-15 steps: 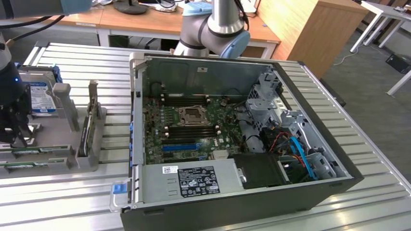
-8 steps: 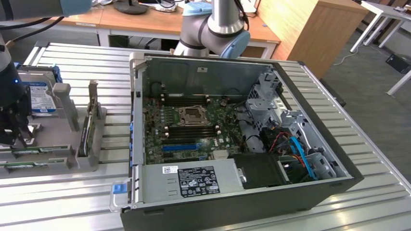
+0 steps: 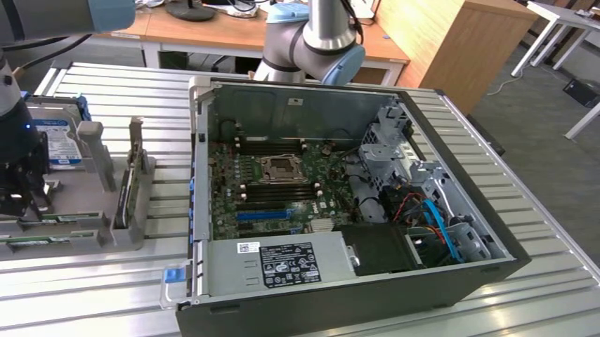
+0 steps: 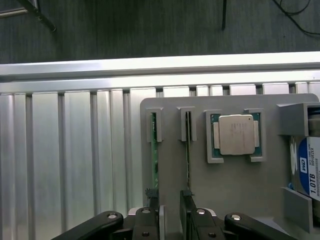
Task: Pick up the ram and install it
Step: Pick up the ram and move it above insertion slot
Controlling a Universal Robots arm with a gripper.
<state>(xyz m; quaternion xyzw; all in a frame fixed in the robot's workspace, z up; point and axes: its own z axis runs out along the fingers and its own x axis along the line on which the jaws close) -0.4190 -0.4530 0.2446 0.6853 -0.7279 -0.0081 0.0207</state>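
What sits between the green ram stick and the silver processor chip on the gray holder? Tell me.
In the wrist view, a second thin stick stands edge-on in its own slot between the ram and the processor chip.

Place: a robotics lab or test workshop, set up in an office-like room.
Work surface: a ribbed silver aluminium-profile table [image 3: 84, 302] lies under the hand [image 4: 169, 197] and carries everything.
Robot: a grey-and-blue jointed arm base [image 3: 314, 49] rises well apart from the hand.
Workpiece: an open black desktop computer case [image 3: 375, 309] lies beside the hand, its green motherboard [image 3: 230, 189] exposed.
Fixture: a flat grey slotted parts tray [image 4: 235, 190] sits just below the hand. It holds a square silver processor chip [image 4: 236, 134] and a hard drive with a blue-and-white label [image 4: 309, 170].
Surroundings: light wooden desks [image 3: 206, 31] and dark grey carpet floor [image 3: 535, 161] lie far from the hand.
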